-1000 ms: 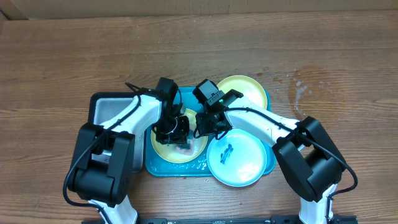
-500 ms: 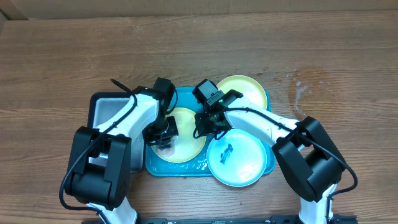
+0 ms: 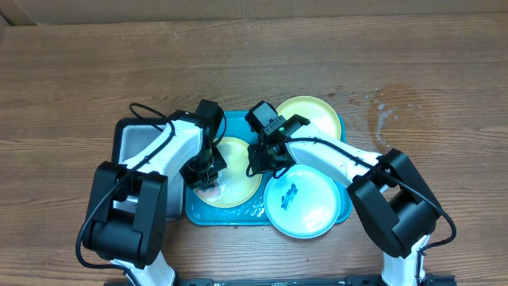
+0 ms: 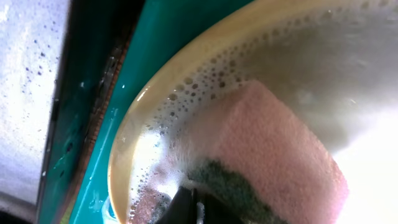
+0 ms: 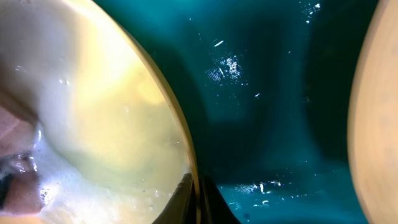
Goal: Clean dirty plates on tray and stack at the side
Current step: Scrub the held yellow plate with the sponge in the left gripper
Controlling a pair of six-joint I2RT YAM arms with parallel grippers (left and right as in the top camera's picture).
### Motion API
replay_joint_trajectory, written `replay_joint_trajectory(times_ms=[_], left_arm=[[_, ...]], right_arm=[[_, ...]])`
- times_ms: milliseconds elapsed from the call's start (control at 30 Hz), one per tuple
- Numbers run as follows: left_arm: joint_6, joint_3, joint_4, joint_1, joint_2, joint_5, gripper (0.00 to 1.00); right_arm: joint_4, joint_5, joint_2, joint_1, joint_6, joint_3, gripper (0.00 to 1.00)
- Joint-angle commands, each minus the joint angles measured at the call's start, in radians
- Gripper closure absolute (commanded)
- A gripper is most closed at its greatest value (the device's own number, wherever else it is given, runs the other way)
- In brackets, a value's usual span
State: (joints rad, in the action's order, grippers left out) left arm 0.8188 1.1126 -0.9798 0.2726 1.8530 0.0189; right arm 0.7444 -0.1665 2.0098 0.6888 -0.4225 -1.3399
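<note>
Wooden tabletop (image 3: 79, 71) carries all items. The grey metal tray (image 3: 125, 135) lies at 9 o'clock of the turquoise tray (image 3: 230, 216).

The left gripper (image 3: 205, 171) has its jaws closed on a pink sponge (image 4: 273, 143) with a green scouring face. The sponge is pressed onto the soapy plate (image 3: 242, 171), which occupies the 9 o'clock half of the turquoise tray. The right gripper (image 3: 259, 164) has its jaws pinched almost shut on that plate's rim at 3 o'clock, apparently to steady it.

A second yellow-green plate (image 3: 311, 115) sits at 1 o'clock in the tray. The blue plate (image 3: 311, 205), at 5 o'clock, overhangs the tray rim and bears a dark smear (image 3: 290, 195).

Risks:
- Foam makes the rim slick, so the thin pinch may slip and the plate may spin or skid under scrubbing load.
- Excess downward force near the plate's 8 o'clock edge may tip it.
- A skid towards 4 o'clock may push the overhanging blue plate off the tray.

Markings: no brand, label or writing is legible in any view.
</note>
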Motion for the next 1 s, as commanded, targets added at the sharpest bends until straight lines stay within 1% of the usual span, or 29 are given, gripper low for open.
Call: replay_joint_trajectory(times_ms=[0, 133, 200, 267, 400, 500, 800, 967], left_arm=[[0.056, -0.046, 0.027, -0.037, 0.069, 0.144, 0.96], [0.068, -0.016, 0.065, -0.037, 0.069, 0.123, 0.96], [0.064, -0.002, 0.101, -0.037, 0.069, 0.076, 0.96], [0.024, 0.009, 0.164, -0.037, 0.069, -0.012, 0.96], [-0.090, 0.011, 0.316, -0.037, 0.069, -0.252, 0.96], [-0.113, 0.011, 0.370, -0.037, 0.069, -0.361, 0.96], [-0.179, 0.011, 0.410, -0.029, 0.069, -0.538, 0.96], [-0.178, 0.011, 0.412, -0.004, 0.069, -0.572, 0.96]], right_arm=[[0.017, 0.102, 0.013, -0.024, 0.003, 0.010, 0.96], [0.018, 0.102, 0.013, -0.024, 0.004, 0.010, 0.96], [0.017, 0.102, 0.013, -0.024, 0.004, 0.010, 0.96], [0.017, 0.102, 0.013, -0.024, 0.004, 0.010, 0.96], [0.017, 0.102, 0.013, -0.024, 0.005, 0.010, 0.96], [0.017, 0.102, 0.013, -0.024, 0.008, 0.010, 0.96], [0.010, 0.101, 0.013, -0.024, 0.008, 0.010, 0.96], [0.010, 0.089, 0.013, -0.024, 0.008, 0.010, 0.96]])
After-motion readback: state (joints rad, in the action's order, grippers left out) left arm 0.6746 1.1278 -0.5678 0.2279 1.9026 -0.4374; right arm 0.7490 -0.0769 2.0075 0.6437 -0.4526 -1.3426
